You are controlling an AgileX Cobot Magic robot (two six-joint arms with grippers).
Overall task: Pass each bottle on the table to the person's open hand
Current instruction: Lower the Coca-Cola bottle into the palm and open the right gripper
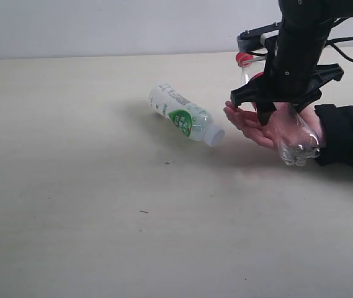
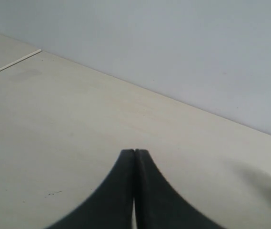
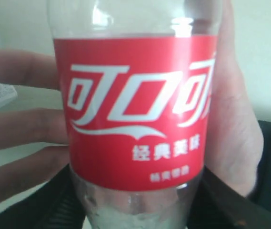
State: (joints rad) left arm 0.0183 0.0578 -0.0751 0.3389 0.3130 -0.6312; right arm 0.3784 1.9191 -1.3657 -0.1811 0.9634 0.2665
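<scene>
Presently the right gripper [image 3: 137, 206] is closed partway around the clear bottle [image 3: 135, 109], one jaw on each side of the body just under the red label [image 3: 135, 71]. It carries the bottle tilted, red cap [image 1: 244, 59] uppermost, directly over the person's hand [image 1: 254, 127]. The hand lies palm-up and open at the right side of the desk [image 1: 102, 217]. Whether the bottle already bears on the palm cannot be confirmed; the fingers are not curled around it.

Risks noted:
- Release before the person's hand closes. The bottle is smooth and round, and its base projects past the heel of the palm toward the black sleeve [image 1: 350, 133]. It would likely slide or roll off onto the desk.
- Jaws spreading close to the palm could knock the fingers that lie beneath them.
- A withdrawal with any grip remaining would drag the bottle out of the hand.

Surroundings: the white-green bottle [image 1: 183, 115] lies on its side on the desk, white cap pointing toward the person's fingertips and just beside them. It is free to roll if nudged. The open hand sits between the right arm and that bottle, so a reach from that side would pass over it. The left gripper [image 2: 135, 157] is fully closed and empty above bare desk. No other bottles are in view.
</scene>
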